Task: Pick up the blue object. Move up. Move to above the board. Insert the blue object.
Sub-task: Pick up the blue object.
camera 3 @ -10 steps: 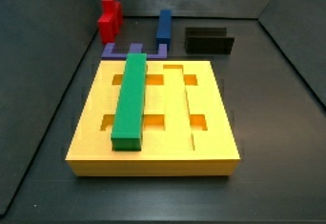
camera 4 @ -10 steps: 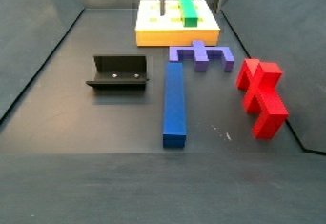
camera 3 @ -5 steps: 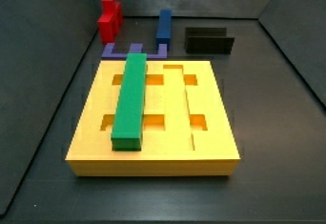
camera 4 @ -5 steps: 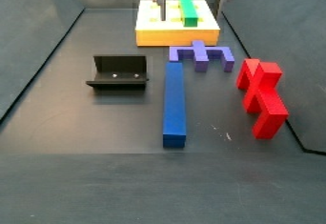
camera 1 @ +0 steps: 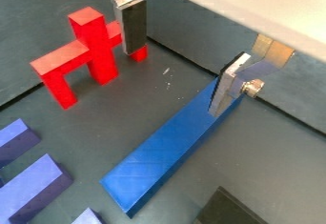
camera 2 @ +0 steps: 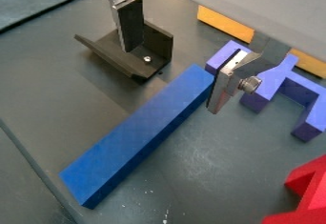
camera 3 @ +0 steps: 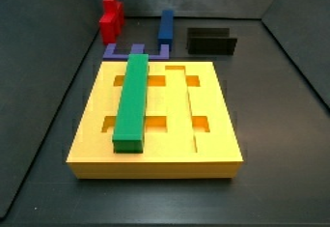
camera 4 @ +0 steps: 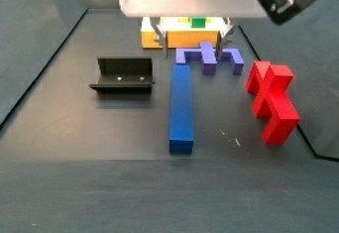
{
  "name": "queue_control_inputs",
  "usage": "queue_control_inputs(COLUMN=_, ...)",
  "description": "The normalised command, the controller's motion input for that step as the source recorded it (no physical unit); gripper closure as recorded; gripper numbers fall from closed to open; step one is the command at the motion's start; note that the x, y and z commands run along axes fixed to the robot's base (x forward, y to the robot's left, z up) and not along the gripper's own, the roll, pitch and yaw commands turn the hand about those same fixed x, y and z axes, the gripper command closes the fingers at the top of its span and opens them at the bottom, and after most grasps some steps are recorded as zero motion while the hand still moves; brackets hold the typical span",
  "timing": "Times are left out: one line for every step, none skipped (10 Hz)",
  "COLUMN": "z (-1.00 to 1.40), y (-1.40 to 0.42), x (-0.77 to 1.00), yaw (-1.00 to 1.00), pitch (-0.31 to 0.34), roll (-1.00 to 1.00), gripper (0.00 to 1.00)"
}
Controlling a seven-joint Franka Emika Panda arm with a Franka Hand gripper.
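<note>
Blue object: we see the blue object [camera 4: 180, 99] lying flat on the dark floor [camera 4: 79, 177], a long straight bar that nothing holds; in a side view [camera 3: 167, 23] nearly all of it shows, beyond the board.
Blue object, neighbours: we place the fixture [camera 4: 123, 76] well to one side of the bar, the red piece [camera 4: 273, 101] to its other side, and the purple U-shaped piece [camera 4: 211, 58] just beside the bar's end nearest the board.
Gripper: we find the gripper [camera 1: 178, 54] above the blue object, the two fingers standing either side of the bar's line without touching it; in a side view [camera 4: 189, 27] it hangs over the bar's board-side end.
Gripper state: we read the jaws as spread wide with nothing between the fingers [camera 2: 228, 79] but the bar below them.
Wrist views: we see the bar running lengthwise under the gripper [camera 2: 178, 54], with the fixture [camera 2: 128, 55] behind one finger in a wrist view and the red piece [camera 1: 82, 50] behind one finger in a wrist view.
Board: we see the board [camera 3: 91, 125] at the far side of the purple piece from the blue object, apart from the bar.
Green bar: we note the green bar [camera 3: 131, 100] seated lengthwise in one of the board's long grooves.
</note>
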Motion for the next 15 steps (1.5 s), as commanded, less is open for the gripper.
queue_control_inputs(z=-0.39, y=0.02, x=0.01, yaw=-0.15, pitch=-0.030, roll=-0.06, gripper=0.00)
queue_control_inputs(z=-0.47, y=0.10, x=0.00, yaw=-0.20, pitch=-0.044, roll=-0.08, gripper=0.00)
queue_control_inputs(z=-0.52, y=0.14, x=0.00, yaw=-0.17, pitch=-0.047, roll=-0.07, gripper=0.00)
queue_control_inputs(z=-0.56, y=0.15, x=0.00, yaw=-0.12, pitch=-0.060, roll=-0.07, gripper=0.00)
queue_control_inputs(z=-0.57, y=0.15, x=0.00, yaw=-0.10, pitch=-0.061, roll=-0.05, gripper=0.00)
queue_control_inputs(z=-0.44, y=0.00, x=0.01, yaw=0.00, pitch=-0.044, roll=0.00, gripper=0.00)
queue_control_inputs(z=-0.28, y=0.00, x=0.16, yaw=0.03, pitch=0.000, roll=0.03, gripper=0.00)
queue_control_inputs(z=-0.26, y=0.00, x=0.22, yaw=0.00, pitch=0.019, roll=0.05, gripper=0.00)
queue_control_inputs(z=-0.27, y=0.08, x=0.19, yaw=0.00, pitch=0.033, roll=0.02, gripper=0.00)
queue_control_inputs(z=-0.27, y=0.09, x=0.11, yaw=-0.07, pitch=0.024, roll=0.00, gripper=0.00)
queue_control_inputs(z=-0.26, y=0.07, x=0.14, yaw=-0.09, pitch=0.027, roll=0.00, gripper=0.00)
queue_control_inputs(z=-0.17, y=0.00, x=0.07, yaw=-0.03, pitch=0.011, roll=0.00, gripper=0.00)
queue_control_inputs(z=-0.10, y=0.00, x=0.00, yaw=0.00, pitch=0.000, roll=0.00, gripper=0.00)
queue_control_inputs(z=-0.13, y=0.00, x=0.00, yaw=-0.01, pitch=0.000, roll=0.00, gripper=0.00)
queue_control_inputs(z=-0.12, y=0.00, x=0.00, yaw=-0.01, pitch=0.000, roll=0.00, gripper=0.00)
